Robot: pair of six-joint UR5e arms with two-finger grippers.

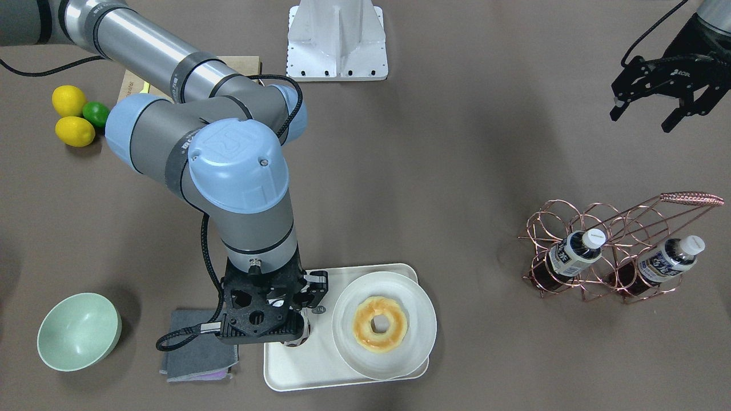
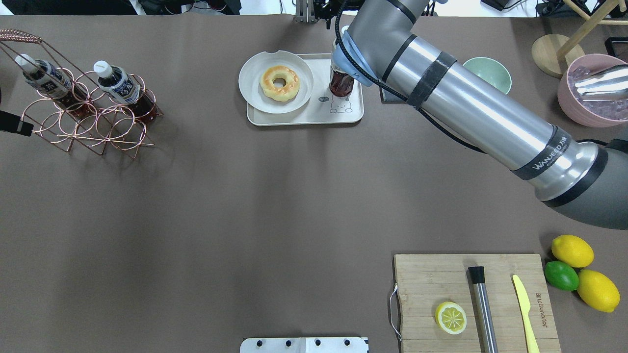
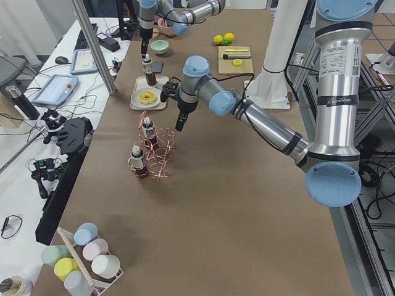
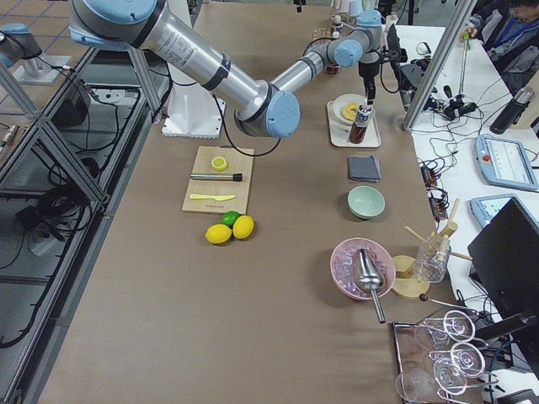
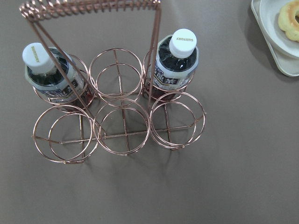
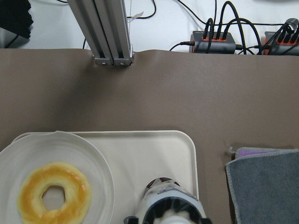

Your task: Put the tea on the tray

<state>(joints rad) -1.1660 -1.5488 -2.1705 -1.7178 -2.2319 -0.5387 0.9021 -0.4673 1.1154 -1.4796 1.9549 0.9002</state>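
Right, the right gripper (image 1: 285, 319) is down at the tray end of the brown desk (image 1: 457, 171), sitting directly over the tea bottle (image 2: 342, 83), a small clear plastic one with dark reddish-brown liquid and a white cap. The gripper's fingers are spread wider than the cap, not pinching it. The tea bottle is upright on the cream-white rounded-rectangle plastic tray (image 2: 351, 116). It stands on the bare part beside the round white plate (image 2: 251, 68), next to the little line-drawn bear (image 2: 338, 104). A glazed ring doughnut (image 2: 279, 82) lies on that plate. A grey folded cloth (image 1: 200, 342) lies just beside the tray.

Across the desk, the left gripper (image 1: 642, 117) hangs in the air with fingers spread wide and nothing between them. It is well apart from the copper wire rack (image 1: 577, 285), where two matching bottles (image 1: 574, 251) lean in their rings.
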